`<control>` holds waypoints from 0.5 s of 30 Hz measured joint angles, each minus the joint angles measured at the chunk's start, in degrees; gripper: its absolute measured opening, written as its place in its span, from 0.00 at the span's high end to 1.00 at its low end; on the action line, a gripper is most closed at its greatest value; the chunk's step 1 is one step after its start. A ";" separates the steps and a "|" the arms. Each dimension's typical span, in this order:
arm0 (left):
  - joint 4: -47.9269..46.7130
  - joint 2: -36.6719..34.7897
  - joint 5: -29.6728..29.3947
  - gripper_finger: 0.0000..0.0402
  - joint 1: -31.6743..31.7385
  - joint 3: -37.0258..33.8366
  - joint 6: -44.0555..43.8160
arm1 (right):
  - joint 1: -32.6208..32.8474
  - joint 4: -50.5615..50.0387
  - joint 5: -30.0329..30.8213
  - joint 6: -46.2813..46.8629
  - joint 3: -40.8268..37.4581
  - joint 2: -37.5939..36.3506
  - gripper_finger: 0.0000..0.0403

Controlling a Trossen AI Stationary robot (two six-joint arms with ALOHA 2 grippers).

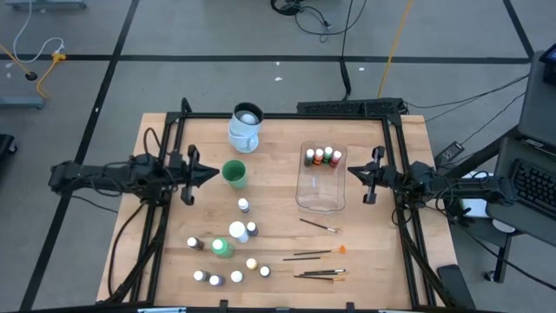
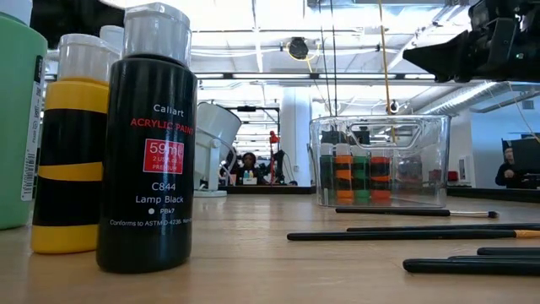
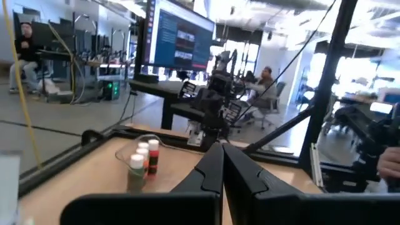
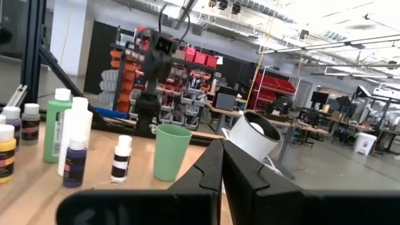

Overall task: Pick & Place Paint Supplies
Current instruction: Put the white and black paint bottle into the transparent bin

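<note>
Both my pincers — left (image 1: 211, 172), right (image 1: 352, 170) — pressed together, empty, raised at the bench (image 1: 278, 200) sides; four small bottles (image 1: 322, 156) in the tub (image 1: 320, 196) — remaining bottles (image 1: 231, 252) and brushes (image 1: 317, 253) wait on the bench.

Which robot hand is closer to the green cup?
The left one. The left gripper, shut, points at the green cup from just beside it. The right gripper, also shut, waits across the table, past the clear tub.
</note>
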 joint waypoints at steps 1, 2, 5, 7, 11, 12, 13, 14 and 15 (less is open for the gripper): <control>-1.39 1.77 -1.05 0.99 -0.53 2.48 0.71 | 0.00 0.03 -0.02 -0.27 0.00 0.13 0.99; -3.43 3.73 -2.53 0.99 -1.06 5.39 1.15 | 0.00 0.03 0.00 -0.84 0.00 0.29 0.99; -12.02 11.11 -6.39 0.99 -2.54 14.26 1.98 | 0.00 0.03 -0.01 -3.81 0.00 0.45 0.99; -18.90 16.89 -9.62 0.99 -3.48 19.91 1.36 | 0.00 -0.07 -0.02 -5.75 0.00 0.45 0.99; -33.39 28.85 -13.83 0.99 -5.08 31.23 0.91 | 0.00 -0.21 -0.04 -6.97 0.00 0.45 0.99; -36.41 31.67 -13.96 0.99 -5.43 33.92 0.61 | 0.00 -0.25 -0.08 -6.68 0.00 0.45 0.99; -38.89 34.34 -13.97 0.99 -5.82 36.59 0.41 | 0.00 -0.41 -0.13 -6.10 0.00 0.45 0.99; -41.19 36.98 -13.99 0.99 -6.21 39.09 0.32 | 0.00 -0.43 -0.13 -5.62 0.00 0.45 0.99; -43.65 39.40 -14.00 0.99 -6.63 41.59 0.33 | 0.00 -0.41 -0.15 -4.92 0.00 0.45 0.99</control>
